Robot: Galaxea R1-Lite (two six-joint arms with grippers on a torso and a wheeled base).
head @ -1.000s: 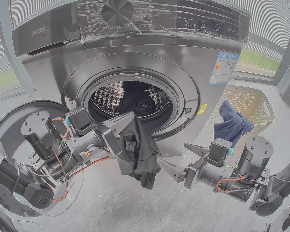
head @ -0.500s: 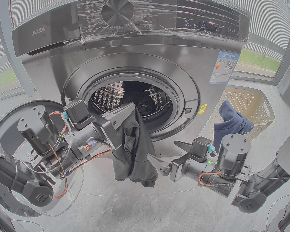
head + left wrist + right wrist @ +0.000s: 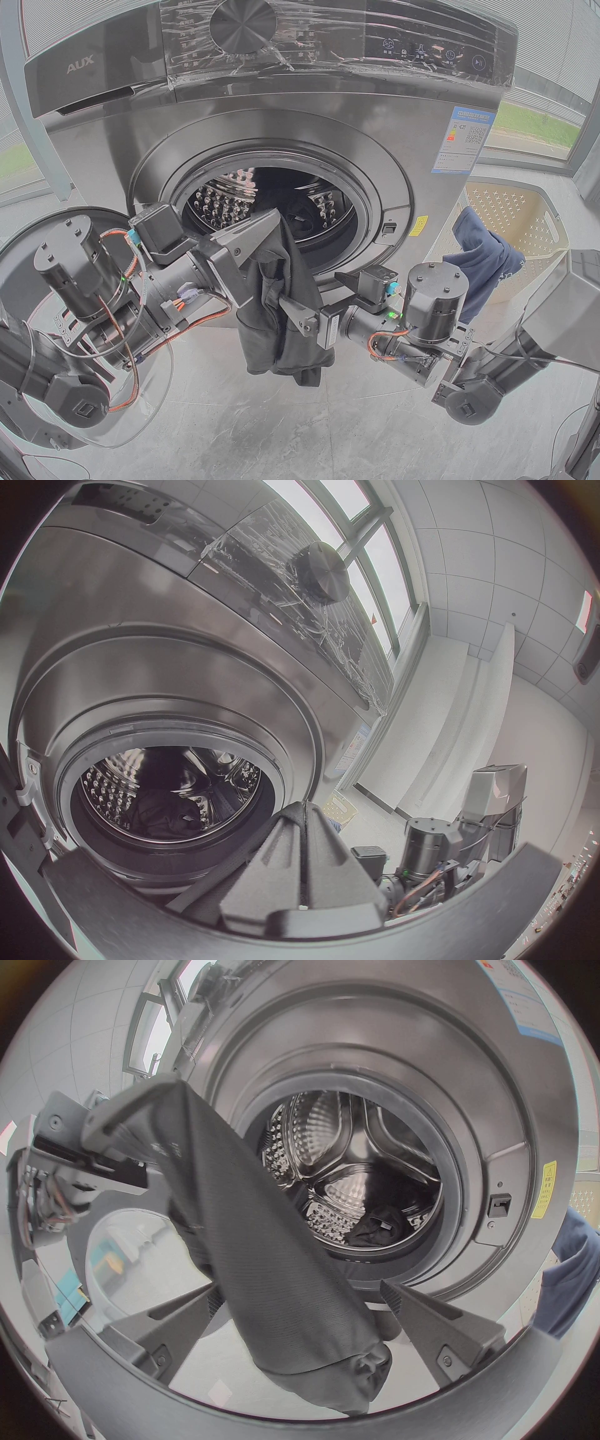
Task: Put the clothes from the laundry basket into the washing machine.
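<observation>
Your left claw (image 3: 272,219) is clenched on the top of a dark shirt (image 3: 281,306). The shirt hangs in the middle of the head view, just in front of the round hole (image 3: 269,206) of the washing machine (image 3: 387,137). It is not inside yet.

Your right claw (image 3: 300,1286) is spread wide. One finger sits on each side of the shirt's lower part, and it grips nothing.

I think the step now is to catch the loose bottom. Close the right claw only when the cloth is well between the fingers. Then lift that end and push both ends deep into the hole, next to the dark clothes (image 3: 375,1225) already in there. Watch that no bit hangs over the rim, or the door may not shut.

The shirt is long and thin, and it runs up and down. Its top points to the left claw and its bunched bottom points to the floor.

A blue shirt (image 3: 481,256) waits on the basket (image 3: 553,225) at the right of the frame.
</observation>
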